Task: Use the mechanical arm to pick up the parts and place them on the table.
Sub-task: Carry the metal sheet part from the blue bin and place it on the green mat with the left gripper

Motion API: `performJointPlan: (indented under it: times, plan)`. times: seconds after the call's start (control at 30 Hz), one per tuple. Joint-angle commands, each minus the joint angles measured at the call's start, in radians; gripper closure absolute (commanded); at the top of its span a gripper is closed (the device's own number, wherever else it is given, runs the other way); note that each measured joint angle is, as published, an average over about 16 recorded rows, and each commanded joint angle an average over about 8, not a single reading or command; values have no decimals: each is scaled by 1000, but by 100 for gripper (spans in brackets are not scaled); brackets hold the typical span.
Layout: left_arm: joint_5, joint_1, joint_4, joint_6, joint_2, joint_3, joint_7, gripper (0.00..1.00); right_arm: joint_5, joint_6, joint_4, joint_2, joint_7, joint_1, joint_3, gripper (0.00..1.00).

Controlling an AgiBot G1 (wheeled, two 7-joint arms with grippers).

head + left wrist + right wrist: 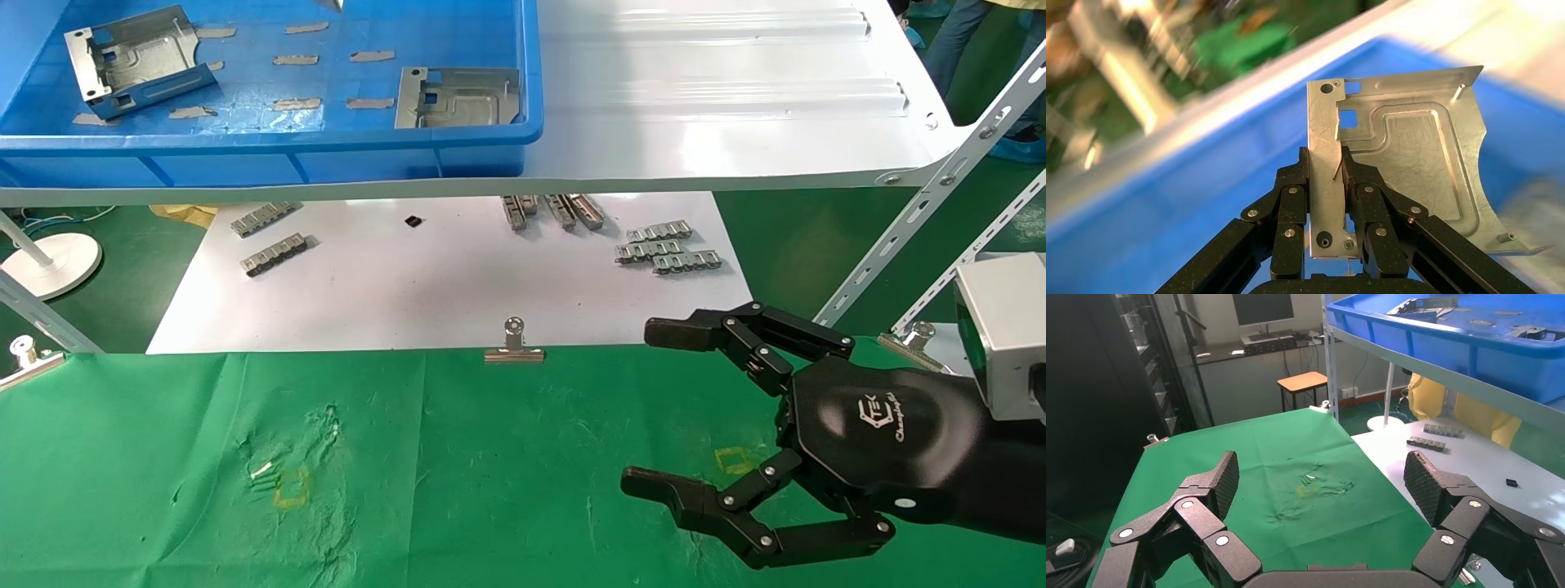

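Observation:
In the left wrist view my left gripper (1326, 162) is shut on the folded edge of a silver-grey bracket (1413, 153) and holds it above the blue bin (1199, 202). The left arm is out of the head view. Two more brackets lie in the bin, one at the left (135, 57) and one near the front right corner (458, 96). My right gripper (645, 407), a glossy black hand with a white logo, hovers open and empty over the right side of the green cloth table (458, 474). It also shows in the right wrist view (1322, 481).
The blue bin (270, 139) stands on a glossy white shelf (719, 98) above the table's far edge. Below it lies a white sheet (425, 278) with small ridged strips (666, 245). A binder clip (513, 347) pins the cloth's far edge. Slotted shelf struts (899, 237) rise at the right.

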State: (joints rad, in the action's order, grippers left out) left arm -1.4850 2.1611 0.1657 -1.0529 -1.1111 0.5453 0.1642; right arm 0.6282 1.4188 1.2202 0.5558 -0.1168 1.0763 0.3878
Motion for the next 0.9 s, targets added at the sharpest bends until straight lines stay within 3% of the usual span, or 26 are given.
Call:
performJointPlan:
  times: [0.03, 0.3, 0.47, 0.67, 0.9]
  plan:
    - [40, -6, 35, -57, 29, -27, -63, 100, 0, 0, 0, 0, 0, 0, 0, 0]
    - [222, -123, 173, -390, 148, -122, -287, 100, 0, 0, 0, 0, 0, 0, 0, 0]
    - [286, -208, 268, -524, 207, -127, -376, 100, 0, 0, 0, 0, 0, 0, 0, 0]
    - [361, -339, 500, -542, 309, -59, -448, 100, 0, 0, 0, 0, 0, 0, 0, 0]
    - [346, -544, 655, -454, 390, -10, -732, 100, 0, 0, 0, 0, 0, 0, 0, 0]
